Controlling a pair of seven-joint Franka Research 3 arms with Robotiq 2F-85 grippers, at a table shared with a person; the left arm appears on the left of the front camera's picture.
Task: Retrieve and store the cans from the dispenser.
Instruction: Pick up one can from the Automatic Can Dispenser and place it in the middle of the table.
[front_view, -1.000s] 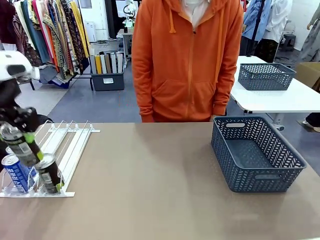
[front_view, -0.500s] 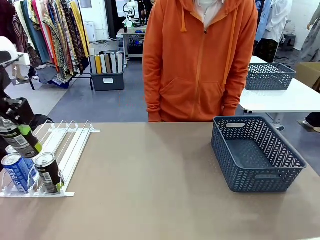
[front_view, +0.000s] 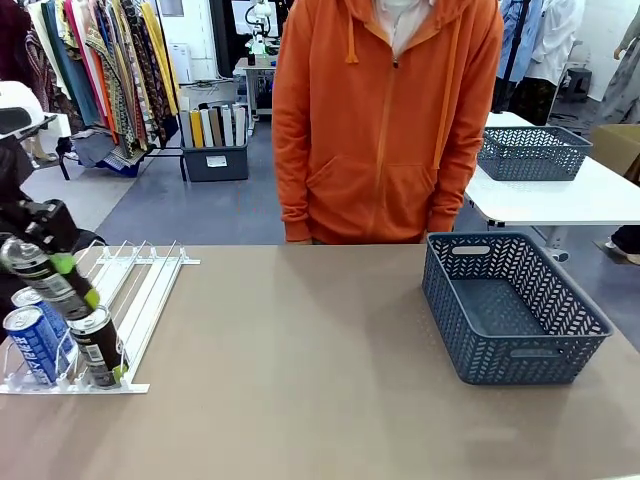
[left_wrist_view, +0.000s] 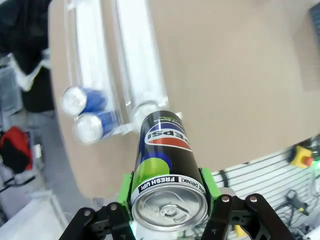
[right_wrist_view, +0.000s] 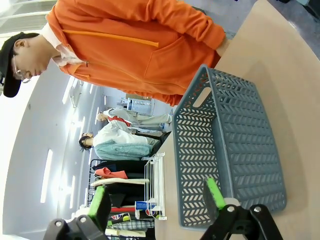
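My left gripper (front_view: 55, 272) hangs above the left end of the white dispenser (front_view: 140, 290) and is shut on a black can (front_view: 35, 268), which it holds tilted. In the left wrist view the same black can (left_wrist_view: 167, 170) sits between the green pads (left_wrist_view: 126, 186), silver top towards the camera. Below it, at the dispenser's front lip, stand a blue can (front_view: 30, 348) and a dark can (front_view: 98, 346), with a second blue can (front_view: 38, 300) behind them. Two blue cans (left_wrist_view: 82, 99) show beside the rails (left_wrist_view: 135, 60). My right gripper (right_wrist_view: 156, 200) is open, pointing at the basket (right_wrist_view: 225, 150).
A dark grey-blue perforated basket (front_view: 512, 305) stands on the right of the brown table (front_view: 300, 370), with nothing in it. A person in an orange hoodie (front_view: 385, 120) stands at the far edge, hands down. Another basket (front_view: 532, 152) sits on a white table behind.
My left gripper has lifted the black can a little off the dispenser and tilted it more. The person has shifted slightly from side to side.
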